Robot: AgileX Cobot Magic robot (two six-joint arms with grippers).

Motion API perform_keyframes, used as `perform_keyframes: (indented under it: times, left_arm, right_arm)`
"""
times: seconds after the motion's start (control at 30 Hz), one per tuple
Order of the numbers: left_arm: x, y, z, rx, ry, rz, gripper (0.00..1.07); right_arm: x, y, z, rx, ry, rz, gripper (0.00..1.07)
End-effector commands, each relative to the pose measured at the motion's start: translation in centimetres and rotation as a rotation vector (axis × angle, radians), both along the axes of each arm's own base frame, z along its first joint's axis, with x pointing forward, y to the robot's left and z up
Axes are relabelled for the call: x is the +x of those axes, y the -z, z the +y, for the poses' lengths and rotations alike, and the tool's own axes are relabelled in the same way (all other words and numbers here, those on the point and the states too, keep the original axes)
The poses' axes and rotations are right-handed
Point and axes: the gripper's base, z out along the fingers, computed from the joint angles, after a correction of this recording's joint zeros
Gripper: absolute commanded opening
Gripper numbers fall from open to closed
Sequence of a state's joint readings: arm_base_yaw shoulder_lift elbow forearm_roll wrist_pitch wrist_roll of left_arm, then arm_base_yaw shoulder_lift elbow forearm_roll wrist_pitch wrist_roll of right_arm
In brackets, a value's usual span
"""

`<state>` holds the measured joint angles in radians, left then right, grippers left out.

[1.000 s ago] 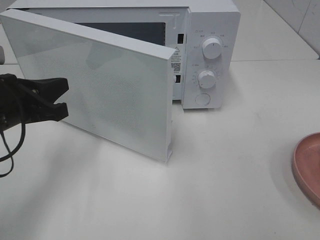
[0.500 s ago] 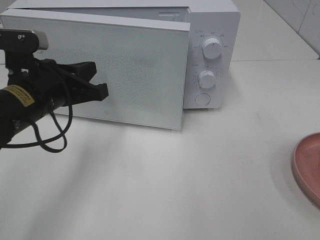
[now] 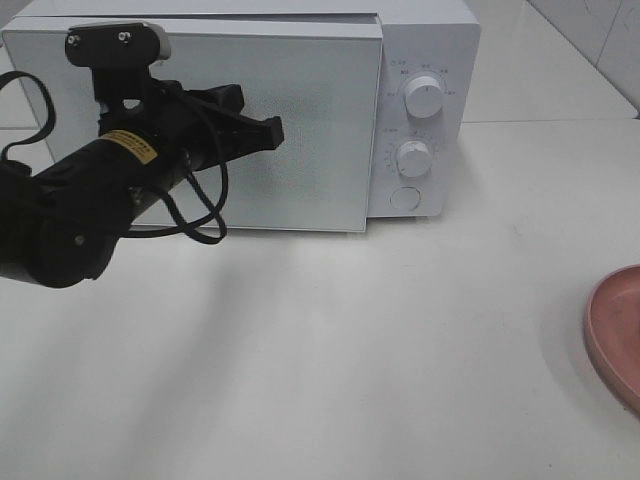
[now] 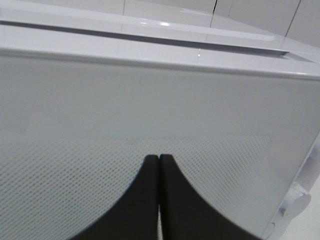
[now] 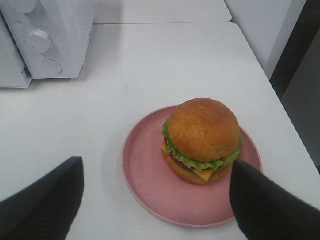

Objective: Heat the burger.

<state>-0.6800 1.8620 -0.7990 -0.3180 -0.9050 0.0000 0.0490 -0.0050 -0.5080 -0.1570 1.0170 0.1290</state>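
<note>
the left arm (image 3: 90, 205) reaches in from about 9 o'clock of the high view, its dark body slanting up toward 1 o'clock, a camera block on top and a black cable looping beneath. the left gripper (image 3: 268, 131) has its two fingers pressed together, nothing between them, with the tips at the microwave door (image 3: 320, 120); whether they actually touch the panel cannot be told. from the left wrist the two dark fingertips (image 4: 150, 172) sit side by side with only a hairline seam, against the dotted mesh of the door.

the right gripper (image 5: 155, 200) shows only in its own wrist view, as two dark fingers spread wide and well apart, holding nothing. the burger (image 5: 202, 140) sits between and beyond them on a pink plate (image 5: 145, 170), resting slightly off the plate's centre, toward the far side from the microwave.

in the high view the burger is out of sight; only a cut-off arc of the plate shows at 3 to 4 o'clock, and the right arm is not seen. the door is nearly shut but still slightly ajar, and the interior is hidden behind it. the markings round the dials are too small to read.

counted: one microwave, one door, two dials (image 3: 424, 97) and one round button (image 3: 404, 198), one plate, one burger, two grippers.
</note>
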Motion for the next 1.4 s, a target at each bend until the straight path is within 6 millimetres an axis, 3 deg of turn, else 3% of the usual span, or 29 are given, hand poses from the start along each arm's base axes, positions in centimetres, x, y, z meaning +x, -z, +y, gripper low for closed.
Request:
perform_keyframes:
  times: [0.03, 0.47, 0.8, 1.03, 1.23, 1.37, 1.4]
  left_arm:
    - [1.1, 0.0, -1.6, 0.014, -0.002, 0.009, 0.0]
    - [4.4, -0.6, -3.9, -0.042, -0.044, -0.037, 0.0]
    - [5.6, -0.3, -4.3, -0.034, -0.098, -0.039, 0.0]
    - [3.8, -0.5, -6.1, 0.015, 0.014, 0.082, 0.0]
    - [0.6, -0.6, -8.3, 0.193, 0.218, 0.213, 0.0]
    - [-0.7, -0.7, -8.5, 0.277, 0.302, 0.317, 0.0]
    - [-1.6, -0.7, -8.3, 0.316, 0.347, 0.41, 0.0]
  right_arm:
    - [-0.3, 0.1, 0.0, -0.003, -0.004, -0.03, 0.75]
    - [-0.3, 0.1, 0.0, -0.002, -0.003, -0.03, 0.73]
    - [-0.3, 0.1, 0.0, -0.001, -0.002, -0.03, 0.73]
    - [-0.3, 0.1, 0.0, -0.001, -0.002, -0.03, 0.73]
    - [-0.3, 0.1, 0.0, 0.002, -0.001, -0.031, 0.73]
    - [-0.3, 0.1, 0.0, 0.002, -0.001, -0.031, 0.73]
    - [-0.3, 0.1, 0.0, 0.002, -0.001, -0.031, 0.73]
